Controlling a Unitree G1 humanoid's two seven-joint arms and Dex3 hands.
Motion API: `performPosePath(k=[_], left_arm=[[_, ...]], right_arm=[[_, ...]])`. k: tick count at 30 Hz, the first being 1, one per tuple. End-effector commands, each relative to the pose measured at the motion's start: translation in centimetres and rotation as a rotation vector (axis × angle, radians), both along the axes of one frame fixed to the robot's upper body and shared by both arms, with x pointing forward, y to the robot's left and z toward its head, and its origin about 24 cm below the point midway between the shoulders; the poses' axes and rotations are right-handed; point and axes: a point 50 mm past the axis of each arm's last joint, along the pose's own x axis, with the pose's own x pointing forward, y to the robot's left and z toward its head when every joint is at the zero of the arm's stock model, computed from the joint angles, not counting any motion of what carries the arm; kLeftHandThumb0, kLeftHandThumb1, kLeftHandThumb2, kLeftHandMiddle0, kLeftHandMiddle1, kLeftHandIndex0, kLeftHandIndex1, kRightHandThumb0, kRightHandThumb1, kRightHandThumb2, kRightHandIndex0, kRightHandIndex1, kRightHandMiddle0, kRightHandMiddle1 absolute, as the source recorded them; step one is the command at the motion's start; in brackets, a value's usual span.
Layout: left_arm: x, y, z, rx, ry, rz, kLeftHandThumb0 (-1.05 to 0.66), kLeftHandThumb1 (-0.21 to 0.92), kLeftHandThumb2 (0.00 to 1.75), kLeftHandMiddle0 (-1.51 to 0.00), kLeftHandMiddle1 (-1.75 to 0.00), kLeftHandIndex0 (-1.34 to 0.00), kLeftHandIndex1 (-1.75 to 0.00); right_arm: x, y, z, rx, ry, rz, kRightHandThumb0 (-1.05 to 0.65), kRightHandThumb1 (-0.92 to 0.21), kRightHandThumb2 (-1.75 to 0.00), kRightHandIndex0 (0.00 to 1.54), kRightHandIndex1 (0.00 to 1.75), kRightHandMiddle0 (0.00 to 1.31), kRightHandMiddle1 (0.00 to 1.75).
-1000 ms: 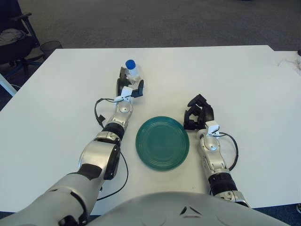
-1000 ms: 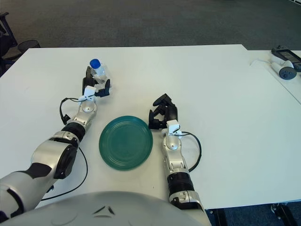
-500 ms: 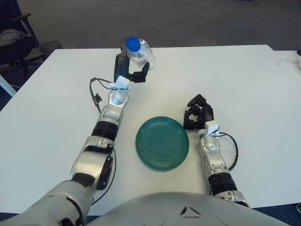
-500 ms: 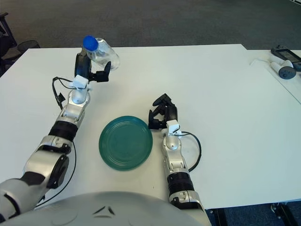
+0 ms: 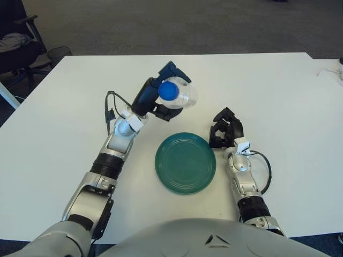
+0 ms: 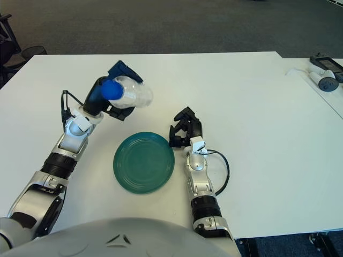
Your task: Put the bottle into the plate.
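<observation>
bottle (image 5: 179,93) | gripped by left hand (image 5: 161,99), above table | plate (image 5: 185,163) empty | right hand (image 5: 225,127) curled

The left hand (image 5: 161,99) now carries the bottle (image 5: 179,95) lifted off the table (image 5: 278,85), swung rightward toward the plate (image 5: 185,163), its blue cap tipped toward the camera.

A white table (image 5: 64,123) carries a green plate (image 5: 185,163) near its front edge.

One bottle (image 5: 180,95) — clear, blue-capped. One green plate (image 5: 185,163). Two hands — the left hand (image 5: 161,95), the right hand (image 5: 225,127) — over one counter (image 5: 278,96).
</observation>
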Motion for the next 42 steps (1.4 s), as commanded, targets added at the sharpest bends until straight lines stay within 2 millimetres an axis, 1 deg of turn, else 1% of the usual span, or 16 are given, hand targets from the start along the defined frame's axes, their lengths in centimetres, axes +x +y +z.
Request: performPosePath(k=[1,5,10,17,22,26,30,42], left_arm=[[-0.2,-0.1,0.5,0.134,-0.050,-0.106,-0.47,0.31,1.32,-1.16,-1.75,-0.61,-1.75],[-0.6,-0.4,0.1,0.240,-0.143,-0.145,-0.47,0.32,1.31,-1.17,-1.75,-0.60,-1.75],[-1.0,-0.5,-0.3,0.318,-0.231,-0.147,-0.47,0.33,1.30,-1.19,-1.75,-0.60,-1.75],[-1.7,-0.6,-1.2,0.399,-0.296,-0.124,-0.47,0.33,1.29,-1.21,-1.75,-0.59,-1.75],[-2.3,-0.6,-1.9,0.440,-0.294,-0.105,-0.47,0.34,1.28,-1.23,-1.75,-0.59,-1.75],[-2.6,-0.5,-1.9,0.517,-0.405,-0.048,-0.47,0.34,1.28,-1.24,-1.75,-0.59,-1.75],[-3.2,-0.6,-3.2,0.588,-0.442,-0.027,-0.48,0.32,1.31,-1.25,-1.75,-0.61,-1.75],[-3.4,-1.3,-4.5,0.665,-0.554,0.006,-0.49,0.28,1.35,-1.27,-1.75,-0.64,-1.75]], right_arm=[[-1.3,-0.3,-2.3,0.010,0.121,-0.019,0.00,-0.07,-1.59,0.80,1.69,0.57,1.75],[-1.3,-0.2,-2.2,-0.008,0.104,-0.026,0.00,-0.07,-1.60,0.80,1.71,0.57,1.75],[-1.2,-0.2,-2.2,-0.028,0.115,-0.030,0.00,-0.07,-1.60,0.79,1.73,0.57,1.75],[-1.1,-0.3,-2.4,-0.019,0.145,-0.040,0.00,-0.07,-1.59,0.79,1.72,0.57,1.75],[-1.1,-0.3,-2.5,-0.001,0.143,-0.031,0.00,-0.07,-1.58,0.80,1.69,0.57,1.75],[-1.1,-0.4,-2.5,0.008,0.143,-0.032,0.00,-0.07,-1.58,0.81,1.68,0.57,1.75],[-1.0,-0.3,-2.6,0.014,0.146,-0.034,0.00,-0.07,-1.58,0.81,1.67,0.57,1.75],[-0.8,-0.4,-2.6,0.009,0.145,-0.033,0.00,-0.07,-1.58,0.82,1.67,0.57,1.75]])
